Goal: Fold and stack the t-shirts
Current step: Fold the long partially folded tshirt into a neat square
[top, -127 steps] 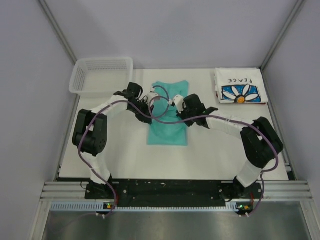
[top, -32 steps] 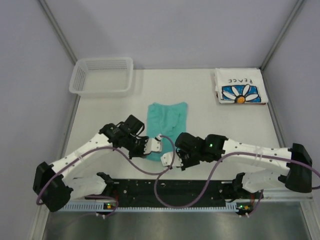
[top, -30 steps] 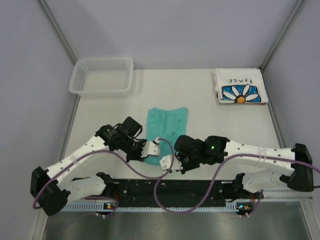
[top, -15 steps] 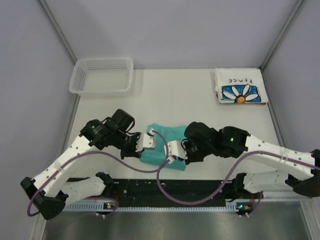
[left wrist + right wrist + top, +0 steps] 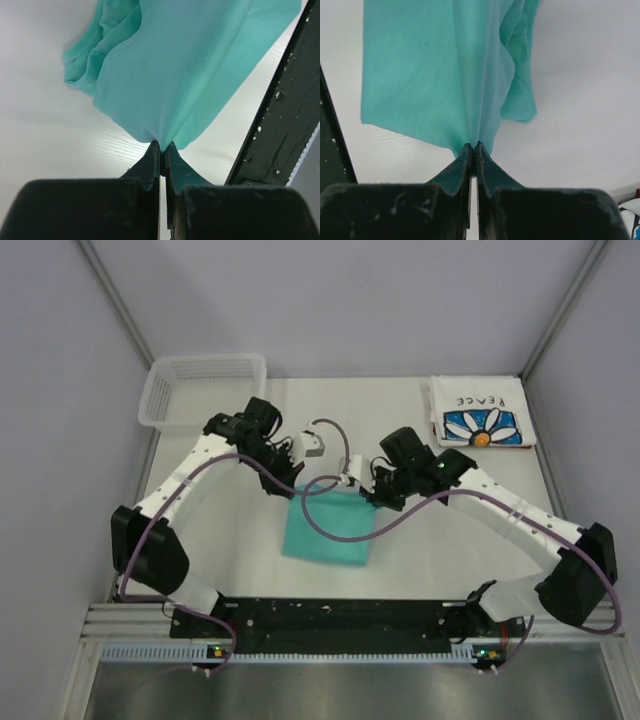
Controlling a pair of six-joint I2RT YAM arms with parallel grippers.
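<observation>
Our left fingers (image 5: 150, 165) and right fingers (image 5: 462, 169) each pinch an edge of the teal t-shirt (image 5: 328, 528) — we see it draped toward 6 o'clock on the tabletop (image 5: 445, 540); the daisy t-shirt (image 5: 480, 418) lies folded at 1 o'clock.

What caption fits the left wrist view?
Left gripper shut on the teal t-shirt, cloth draping toward the white table.

The white daisy t-shirt (image 5: 480, 412) reads "PEACE".
</observation>
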